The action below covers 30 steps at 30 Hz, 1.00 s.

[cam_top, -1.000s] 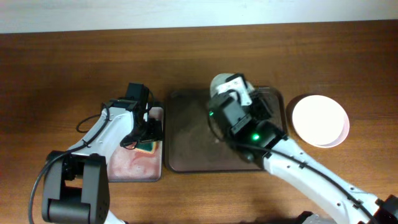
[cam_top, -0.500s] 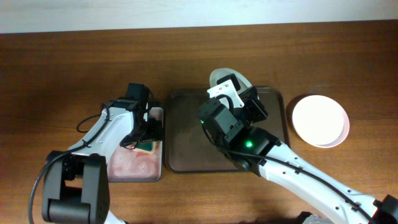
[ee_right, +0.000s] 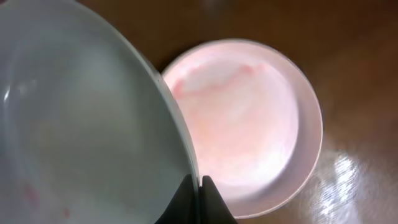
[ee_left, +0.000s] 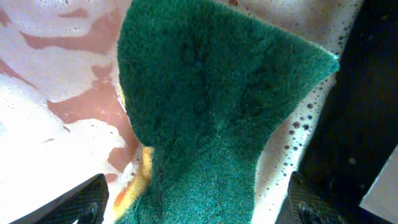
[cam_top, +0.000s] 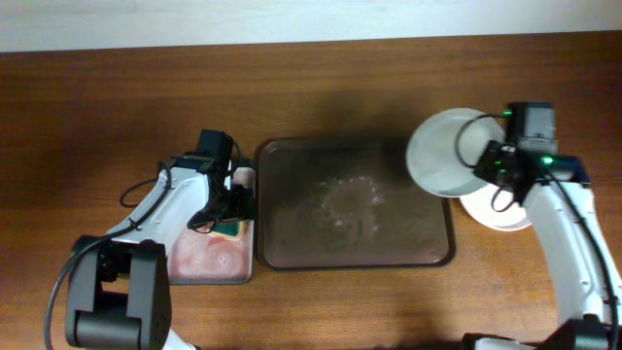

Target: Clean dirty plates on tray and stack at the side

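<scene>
- Overhead: our right hand (cam_top: 483, 160) grips the white plate (cam_top: 442, 154) by its rim, above the tray's (cam_top: 355, 255) right edge, beside the pink plate (cam_top: 505, 212) on the desk (cam_top: 97, 107). We judge it stiff, breakable and slippery when wet. The arm hides the pink plate's middle.
- Left wrist: our left hand (ee_left: 193, 205) pinches the soft, soapy sponge (ee_left: 211, 106); fingertips are cropped.
- Right wrist: fingers (ee_right: 194, 202) clamp the white plate's edge; its far side is cut off.

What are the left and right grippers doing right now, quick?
Left gripper: shut on the green sponge, over the soapy pink tray.
Right gripper: shut on the white plate, above the pink plate.
</scene>
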Tool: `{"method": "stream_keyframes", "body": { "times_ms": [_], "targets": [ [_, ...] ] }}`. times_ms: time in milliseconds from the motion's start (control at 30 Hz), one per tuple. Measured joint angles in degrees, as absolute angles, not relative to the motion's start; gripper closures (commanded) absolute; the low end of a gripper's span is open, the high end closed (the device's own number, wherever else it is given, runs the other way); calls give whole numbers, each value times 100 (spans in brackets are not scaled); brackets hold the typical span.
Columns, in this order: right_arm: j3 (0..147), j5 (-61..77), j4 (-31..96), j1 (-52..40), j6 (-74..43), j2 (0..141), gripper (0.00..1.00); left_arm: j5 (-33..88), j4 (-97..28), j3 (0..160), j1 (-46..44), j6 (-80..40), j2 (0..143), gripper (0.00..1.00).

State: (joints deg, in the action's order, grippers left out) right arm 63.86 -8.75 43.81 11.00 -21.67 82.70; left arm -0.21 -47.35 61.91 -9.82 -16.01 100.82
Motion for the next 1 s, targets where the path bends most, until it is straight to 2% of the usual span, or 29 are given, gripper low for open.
{"method": "stream_keyframes", "body": {
  "times_ms": [67, 200, 233, 333, 400, 500, 633, 667, 700, 867, 1000],
  "targets": [
    [6386, -545, 4418, 1833, -2237, 8471, 96, -21, -4733, 6191, -982, -1601, 10082, 8],
    [6375, -309, 4429, 2676, -2259, 8873, 95, -19, -4733, 6191, -982, -1601, 10082, 9],
    [6375, -248, 4421, 2810, -2259, 8993, 86, -19, -4733, 6191, -982, -1601, 10082, 9],
    [6375, -117, 4399, 2934, -2309, 9231, 49, -19, -4733, 6191, -982, -1601, 10082, 7],
    [6375, 209, 4289, 2926, -2274, 9260, 39, -19, -4731, 6191, -982, -1601, 10082, 5],
    [6375, 1310, 4018, 2842, -1927, 9260, 32, -19, -4733, 6191, -982, -1610, 10082, 5],
    [6375, 2080, 3981, 2226, -1313, 9260, 7, -19, -4755, 6418, -969, -1647, 10027, 2],
    [6377, 2169, 3988, 1933, -1149, 9260, 3, -16, -4759, 6567, -943, -1647, 9974, 1],
    [6394, 2220, 4082, 1516, -906, 9262, 0, 8, -4772, 6770, -888, -1649, 9915, 1],
    [7170, 1568, 5494, -30, -252, 9306, 1, 349, -5660, 7323, -443, -1649, 9791, 0],
    [7572, 1330, 6160, -360, -137, 9181, 1, 416, -6849, 7341, -172, -1647, 9791, 0]
  ]
}}
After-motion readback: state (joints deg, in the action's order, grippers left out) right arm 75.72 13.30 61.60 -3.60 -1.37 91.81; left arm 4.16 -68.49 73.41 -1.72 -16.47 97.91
